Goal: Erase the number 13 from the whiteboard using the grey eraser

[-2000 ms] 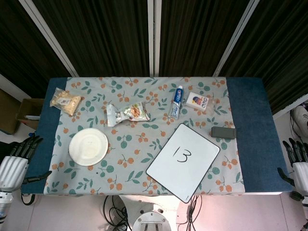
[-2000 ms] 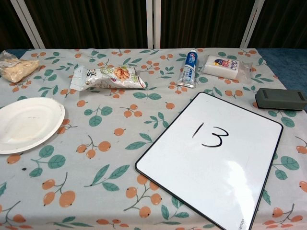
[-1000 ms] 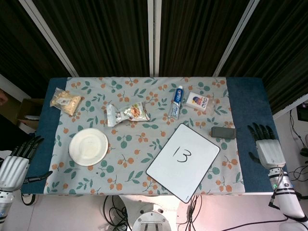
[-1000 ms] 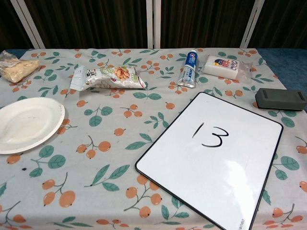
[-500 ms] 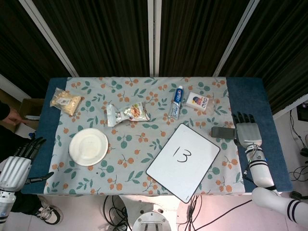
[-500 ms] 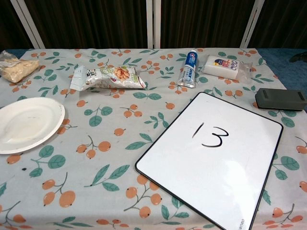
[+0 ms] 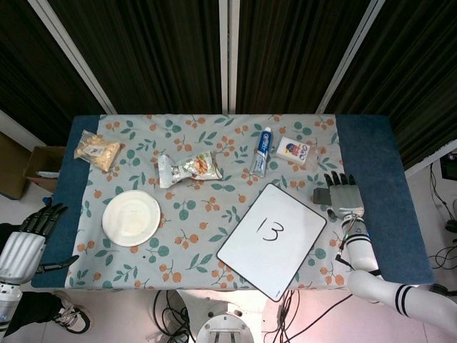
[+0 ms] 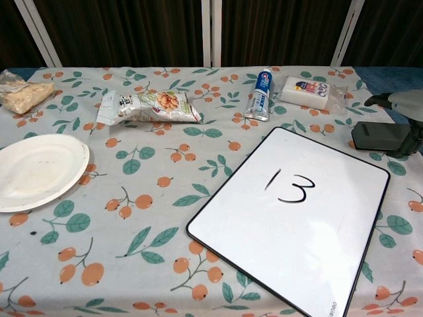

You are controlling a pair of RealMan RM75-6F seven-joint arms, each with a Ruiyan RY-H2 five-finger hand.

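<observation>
The whiteboard lies tilted at the table's front right, with a black "13" written on it. Just beyond its right corner lies the grey eraser. My right hand hovers over the eraser's right part with its fingers stretched out, covering most of it in the head view. It holds nothing. My left hand hangs off the table's left edge, fingers spread and empty.
On the flowered cloth lie a white paper plate, a snack packet, a toothpaste tube, a white wrapped packet and a bag of crackers. A cardboard box stands off the left side.
My right hand has come in from off the table's right side, leftward, to just above the eraser. The left hand, eraser and whiteboard have stayed put.
</observation>
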